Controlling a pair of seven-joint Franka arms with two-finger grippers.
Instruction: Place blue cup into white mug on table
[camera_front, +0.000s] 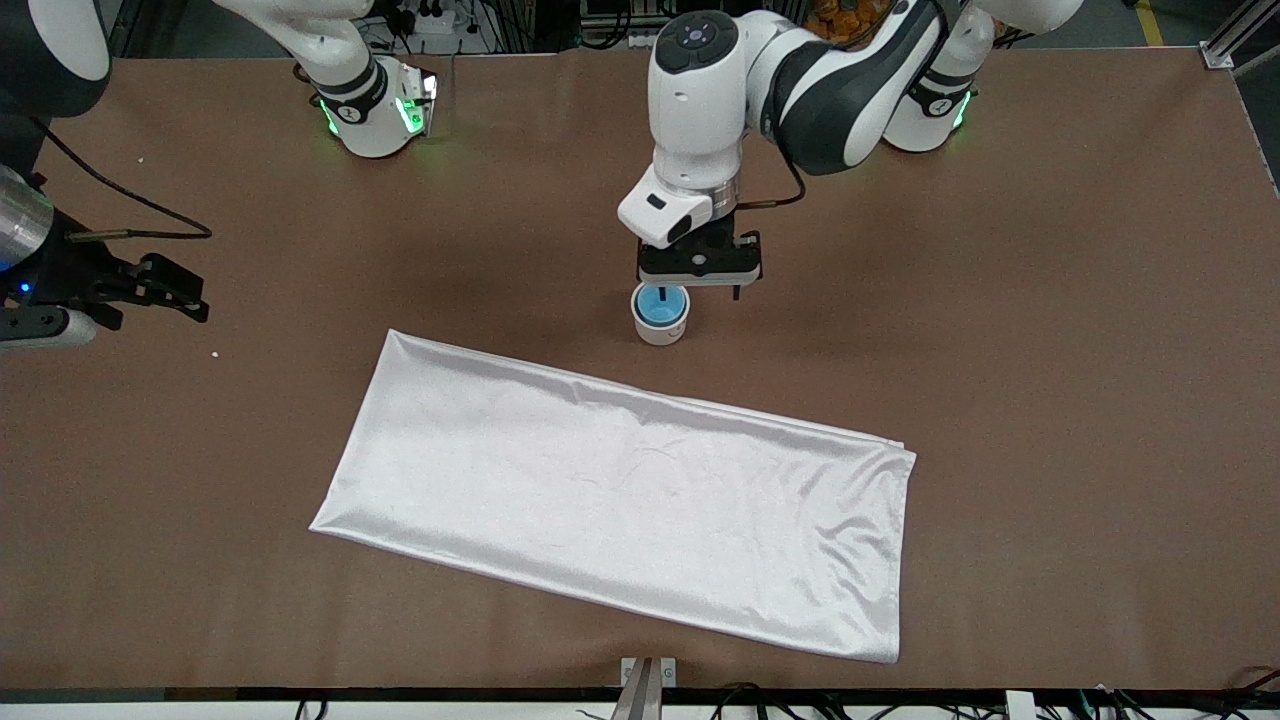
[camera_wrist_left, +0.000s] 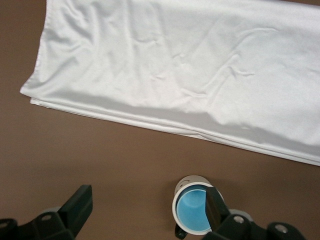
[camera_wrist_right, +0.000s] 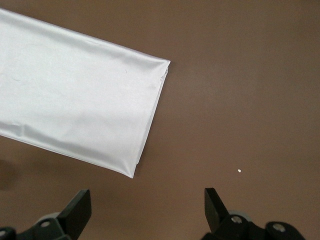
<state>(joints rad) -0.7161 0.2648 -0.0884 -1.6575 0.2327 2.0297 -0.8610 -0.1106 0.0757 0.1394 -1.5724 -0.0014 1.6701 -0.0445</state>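
Blue cup (camera_front: 660, 305) is sitting inside the white mug (camera_front: 661, 328), mug standing upright on the brown table (camera_front: 1050, 330), just beside the white cloth's (camera_front: 620, 490) edge and farther from the front camera than it. Left gripper (camera_front: 697, 290) is hovering right over the mug, fingers (camera_wrist_left: 214, 207) spread apart, gripping nothing. Right gripper (camera_front: 165, 292) is waiting over bare table at the right arm's end, fingers (camera_wrist_right: 215, 206) also apart, empty.

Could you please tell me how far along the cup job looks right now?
Done: the blue cup sits inside the white mug on the table. In hand: nothing; the left hand is open over the mug. Left: only pulling clear. The right hand waits open.
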